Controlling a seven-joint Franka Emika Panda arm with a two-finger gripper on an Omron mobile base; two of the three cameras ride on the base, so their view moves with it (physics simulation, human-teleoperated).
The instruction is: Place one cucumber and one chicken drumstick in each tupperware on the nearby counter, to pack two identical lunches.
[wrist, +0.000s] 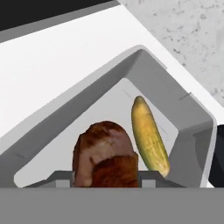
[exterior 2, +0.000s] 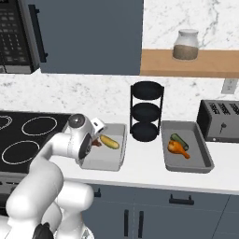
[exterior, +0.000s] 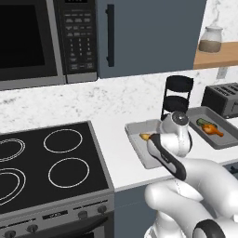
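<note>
drumstick betw. fingers, prob. over tupperware

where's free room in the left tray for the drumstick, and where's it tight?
In the left tray, the near half is bare, from the cucumber to the front rim. The drumstick sits between the gripper fingers, beside the cucumber: tight there. The counter strip between left tray and right tray is free, bordered behind by the black rack.

Two grey trays sit on the white surface. One holds a yellow-green cucumber, with a reddish-brown drumstick held above the tray; the other a dark green cucumber and an orange drumstick.
</note>
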